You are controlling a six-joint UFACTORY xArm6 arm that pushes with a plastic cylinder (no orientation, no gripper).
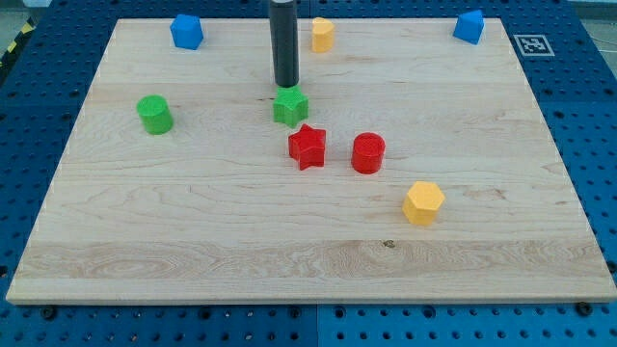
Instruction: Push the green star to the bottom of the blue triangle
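The green star [290, 107] lies a little above the board's middle. My tip [285, 85] stands just above it in the view, touching or almost touching its upper edge. A blue block with a peaked top, seemingly the blue triangle [469, 26], sits in the board's top right corner, far to the right of the star. A second blue block [186, 31], more cube-like, sits near the top left corner.
A red star [308, 146] lies just below the green star, with a red cylinder [367, 152] to its right. There is a green cylinder [154, 114] at the left, a yellow block [322, 34] at the top middle, and a yellow hexagon [423, 202] at the lower right. The wooden board [193, 241] rests on a blue perforated table.
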